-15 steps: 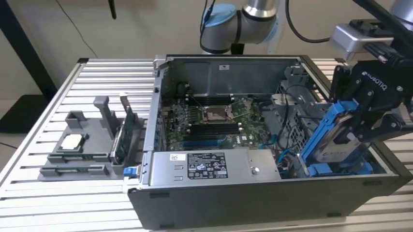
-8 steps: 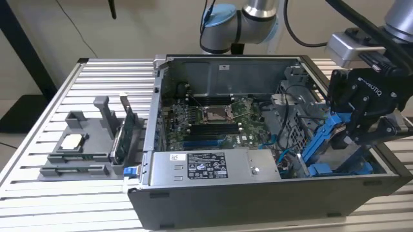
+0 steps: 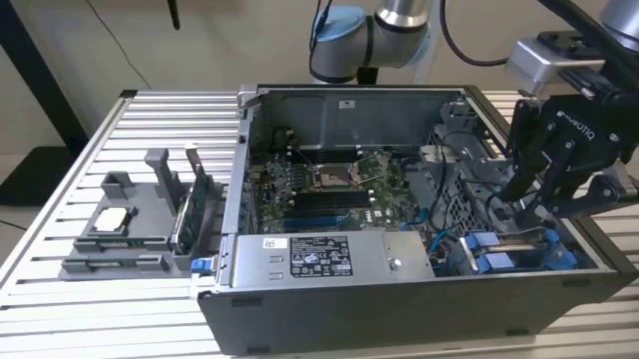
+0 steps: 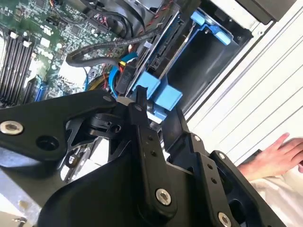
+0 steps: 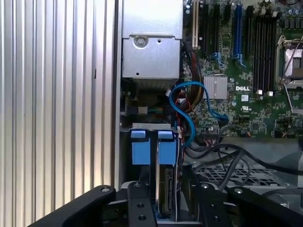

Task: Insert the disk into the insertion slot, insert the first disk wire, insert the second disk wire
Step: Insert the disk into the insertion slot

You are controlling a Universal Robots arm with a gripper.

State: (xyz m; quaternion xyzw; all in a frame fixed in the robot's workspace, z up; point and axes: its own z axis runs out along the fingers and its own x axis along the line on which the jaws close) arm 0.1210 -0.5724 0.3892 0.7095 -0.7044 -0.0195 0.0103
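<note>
The disk (image 5: pixel 166 189) stands on edge in the insertion slot (image 4: pixel 203 66), a grey bay with blue fittings at the case's near corner on the exterior view's right. Its blue carrier tabs (image 5: pixel 166 147) stick up from the bay. My black gripper (image 3: pixel 534 209) hangs just above it, open, with a finger on each side of the disk's edge. One fingertip (image 4: pixel 139 94) is at the blue carrier (image 4: pixel 156 92). A loose blue wire (image 5: pixel 189 109) and a black cable with a connector (image 4: pixel 124 78) lie beside the bay, over the motherboard.
The open computer case (image 3: pixel 399 307) rests on a slatted metal table (image 3: pixel 150 120). A grey labelled power supply box (image 3: pixel 330 258) fills its front. A grey fixture (image 3: pixel 130 232) with a green circuit card (image 3: pixel 197 198) stands on the exterior view's left. A person's hand (image 4: pixel 274 156) is near the case.
</note>
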